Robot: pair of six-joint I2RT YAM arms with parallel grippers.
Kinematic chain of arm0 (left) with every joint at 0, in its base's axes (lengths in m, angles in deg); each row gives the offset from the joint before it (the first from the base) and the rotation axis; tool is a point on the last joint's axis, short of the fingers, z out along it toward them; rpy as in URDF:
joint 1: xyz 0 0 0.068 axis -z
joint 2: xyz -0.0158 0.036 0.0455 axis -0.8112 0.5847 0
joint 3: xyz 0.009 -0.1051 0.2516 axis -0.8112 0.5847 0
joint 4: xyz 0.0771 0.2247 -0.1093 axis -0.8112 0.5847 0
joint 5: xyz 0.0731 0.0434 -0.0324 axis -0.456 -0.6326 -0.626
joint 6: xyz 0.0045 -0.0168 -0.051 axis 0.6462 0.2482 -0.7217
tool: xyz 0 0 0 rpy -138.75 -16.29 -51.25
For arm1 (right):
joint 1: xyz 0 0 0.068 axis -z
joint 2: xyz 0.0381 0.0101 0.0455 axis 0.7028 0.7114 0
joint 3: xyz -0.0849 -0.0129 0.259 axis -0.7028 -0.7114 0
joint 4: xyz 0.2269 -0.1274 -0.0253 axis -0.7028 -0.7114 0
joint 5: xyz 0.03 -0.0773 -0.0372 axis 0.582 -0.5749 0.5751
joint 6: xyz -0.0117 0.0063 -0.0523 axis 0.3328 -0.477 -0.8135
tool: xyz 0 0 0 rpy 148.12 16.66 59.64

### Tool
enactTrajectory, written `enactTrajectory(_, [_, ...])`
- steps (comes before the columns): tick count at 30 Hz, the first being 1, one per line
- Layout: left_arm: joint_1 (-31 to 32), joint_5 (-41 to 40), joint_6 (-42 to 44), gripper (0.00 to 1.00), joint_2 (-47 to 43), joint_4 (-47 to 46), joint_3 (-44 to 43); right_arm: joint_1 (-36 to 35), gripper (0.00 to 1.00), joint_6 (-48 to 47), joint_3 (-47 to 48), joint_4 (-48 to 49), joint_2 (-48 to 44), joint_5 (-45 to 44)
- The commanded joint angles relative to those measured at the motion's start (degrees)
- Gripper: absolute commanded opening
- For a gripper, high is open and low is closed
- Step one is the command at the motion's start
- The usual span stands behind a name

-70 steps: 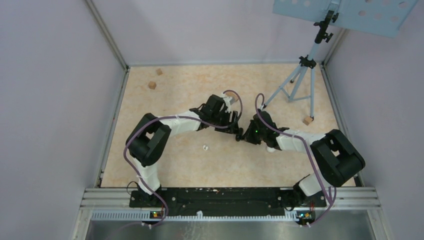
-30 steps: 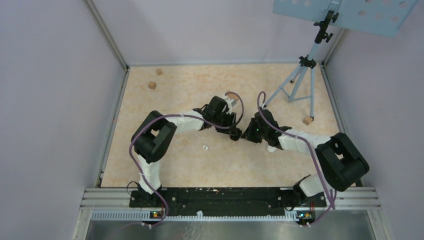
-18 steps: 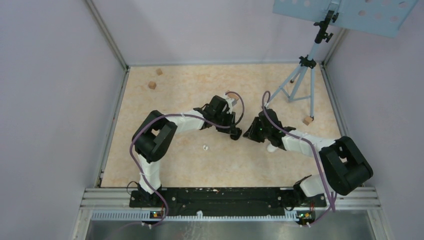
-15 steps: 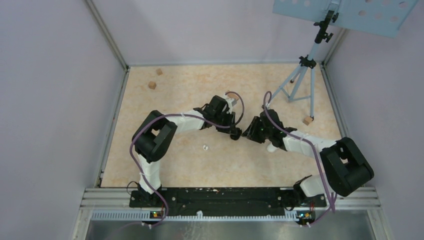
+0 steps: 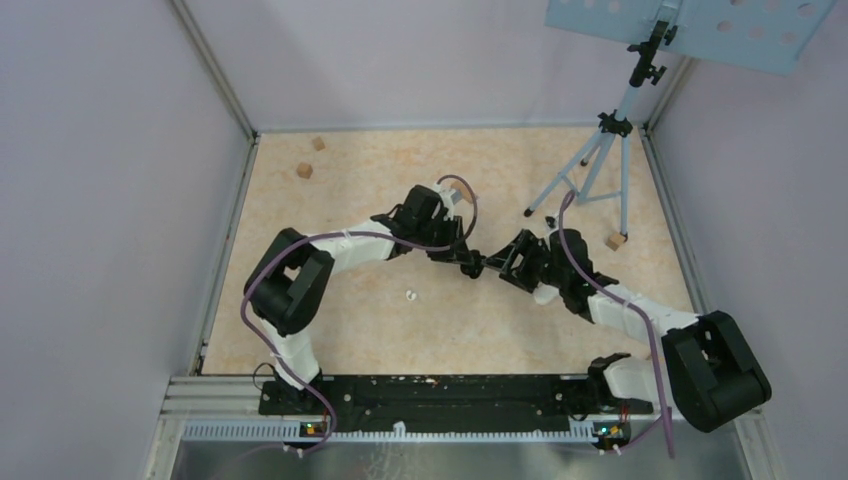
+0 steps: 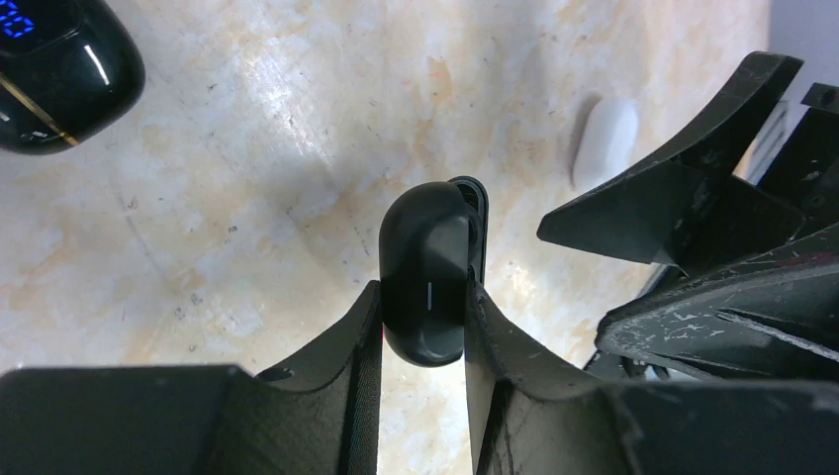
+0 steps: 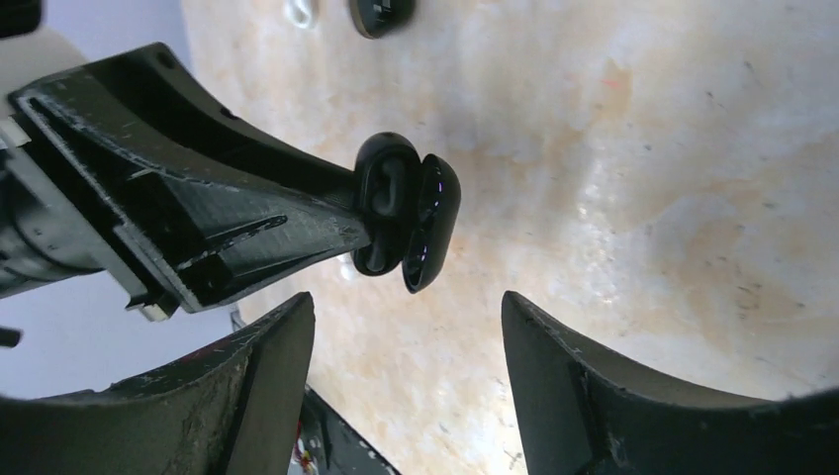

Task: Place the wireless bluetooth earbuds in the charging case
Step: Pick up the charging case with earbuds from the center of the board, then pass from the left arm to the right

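Observation:
My left gripper [image 6: 423,287] is shut on a black charging case [image 6: 427,272], held just above the table with its lid a little ajar. In the right wrist view the case [image 7: 432,223] shows edge-on, and a black earbud [image 7: 384,198] sits in its opening. My right gripper [image 7: 408,302] stands open a short way back from the case, with nothing between its fingers. In the top view the two grippers face each other at mid-table, left gripper [image 5: 468,265] and right gripper [image 5: 492,263]. A white earbud [image 5: 410,295] lies loose on the table to the left.
A second black case [image 6: 59,69] with a blue display lies near the left gripper. A white oval case [image 6: 605,143] rests beside the right arm. Tan wooden blocks [image 5: 304,170] [image 5: 616,240] lie at the back. A tripod [image 5: 600,150] stands at the back right.
My right gripper has opened and drawn back to the right, away from the case. My left gripper has closed on the case and has shifted slightly.

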Motion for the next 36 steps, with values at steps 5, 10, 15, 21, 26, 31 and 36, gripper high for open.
enactTrajectory(5, [-2.48,9.67,-6.91,0.03,-7.89,-10.28,5.14,1.7,0.66,5.34,-4.24,12.96,-3.76,5.06])
enactTrajectory(10, [-4.08,16.36,-11.35,0.03,-9.28,-16.71,7.83,1.82,0.64,6.92,-6.1,21.89,-4.84,7.98])
enactTrajectory(15, [-6.37,21.43,-18.15,0.02,-11.34,-25.55,11.62,1.97,0.62,8.64,-8.2,28.86,-6.55,9.57])
enactTrajectory(21, [-8.89,27.04,-25.95,0.02,-12.58,-34.21,14.04,2.08,0.67,11.96,-11.29,45.4,-5.88,13.92])
enactTrajectory(26, [-10.41,30.73,-32.31,0.02,-13.54,-41.19,15.42,2.08,0.73,13.57,-10.75,53.33,-3.67,16.38])
enactTrajectory(31, [-10.45,32.71,-36.59,0.02,-14.2,-43.3,15.15,2.08,0.75,17.3,-9.32,63.34,0.84,19.16])
enactTrajectory(36, [-10.49,33.74,-41.52,0.02,-14.85,-47.88,15.81,2.06,0.74,21.11,-8.76,74.51,6.58,19.57])
